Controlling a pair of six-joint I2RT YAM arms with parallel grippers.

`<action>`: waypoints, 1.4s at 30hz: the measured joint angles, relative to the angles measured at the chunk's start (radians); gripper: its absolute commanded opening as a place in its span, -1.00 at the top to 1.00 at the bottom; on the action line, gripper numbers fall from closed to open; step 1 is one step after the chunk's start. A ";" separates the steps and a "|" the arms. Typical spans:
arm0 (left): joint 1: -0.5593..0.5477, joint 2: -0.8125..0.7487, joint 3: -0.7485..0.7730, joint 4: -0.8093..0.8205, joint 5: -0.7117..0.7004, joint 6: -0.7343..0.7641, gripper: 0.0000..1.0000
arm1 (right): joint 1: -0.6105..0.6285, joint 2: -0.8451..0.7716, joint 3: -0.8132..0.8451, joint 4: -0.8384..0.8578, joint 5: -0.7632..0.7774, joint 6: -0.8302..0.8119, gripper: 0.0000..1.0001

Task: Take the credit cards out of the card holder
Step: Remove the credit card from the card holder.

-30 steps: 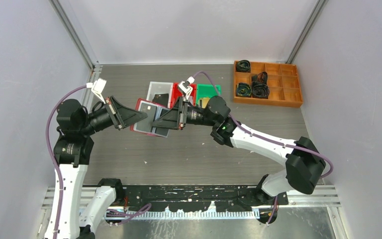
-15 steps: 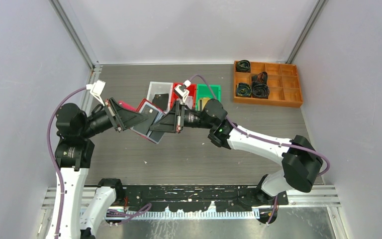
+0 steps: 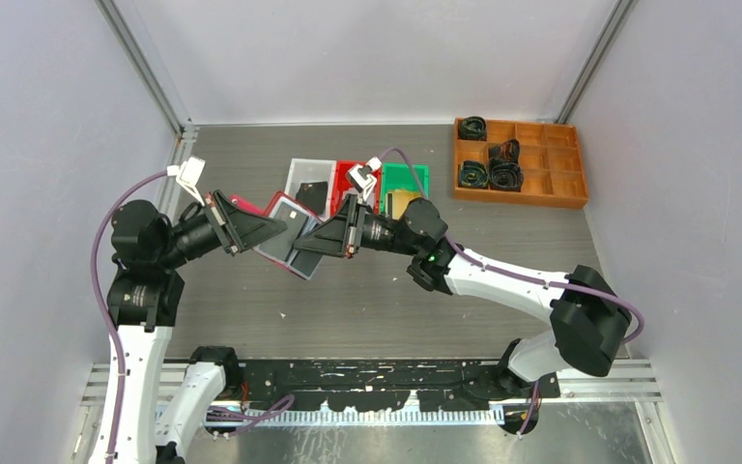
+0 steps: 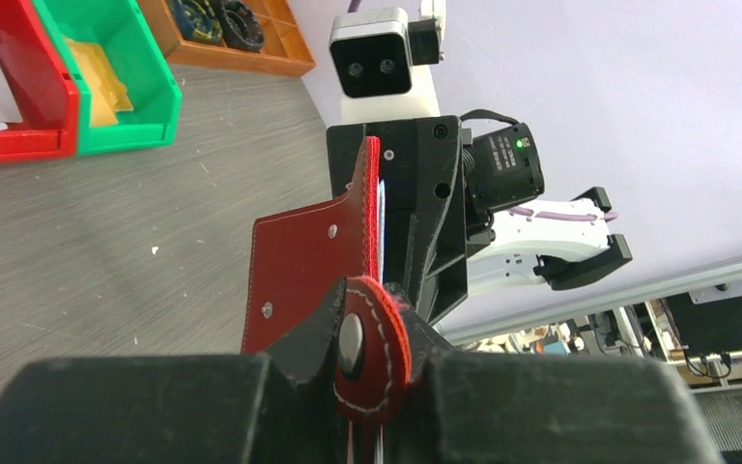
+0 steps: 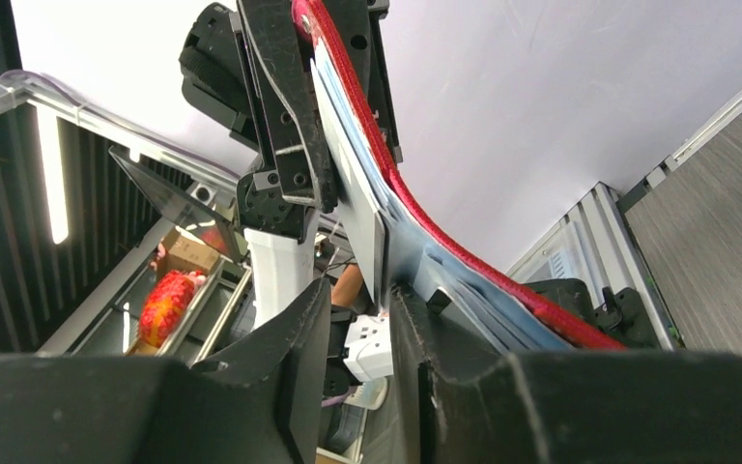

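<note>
Grey wood-grain surface [image 3: 367, 300], pale walls on three sides, metal rails up the far corners. Over mid-surface, both tools tip to tip.

Left tool [image 3: 276, 228] clamped tight on holder [image 4: 304, 266], gripping the red flap right at the snap tab [image 4: 372, 353]. Holder lifted clear of the surface and spread open, reaching from left tool straight across to right tool [image 3: 301, 244]; red edge on the far side, grey inside facing up in the top view.

Right tool narrowly parted, a gap showing between the fingers [image 5: 295, 358]. Edge of a pale blue-grey card [image 5: 357, 208] running down out of holder to that gap, against one finger. Pinched or merely touched: cannot tell.

Just beyond the tools, three bins in a row on the surface:
- Clear bin [image 3: 295, 166], holding a dark card [image 3: 315, 193], nearest left tool.
- Red bin [image 4: 29, 145], partly hidden behind right tool's wrist camera.
- Green bin [image 4: 126, 130], with gold cards [image 4: 97, 72] inside, past the red one.

Well off to right tool's far right, near the back wall, a brown tray [image 3: 517, 199] split into compartments, black coils [image 3: 505, 176] in several. Behind both tools, at the near edge, a black base rail [image 3: 377, 372] carrying the two arms.
</note>
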 measured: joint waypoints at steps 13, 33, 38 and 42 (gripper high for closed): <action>0.003 -0.019 0.003 -0.005 -0.072 0.011 0.74 | 0.023 0.038 0.008 0.023 0.101 0.005 0.92; 0.003 0.033 0.027 -0.024 -0.002 -0.032 0.75 | 0.029 0.006 -0.098 0.159 0.149 0.024 0.99; 0.003 0.032 0.027 -0.019 0.008 -0.053 0.81 | 0.029 -0.006 -0.100 0.155 0.145 0.017 0.99; 0.003 0.032 0.027 -0.019 0.016 -0.059 0.82 | 0.029 -0.028 -0.115 0.140 0.145 0.005 0.99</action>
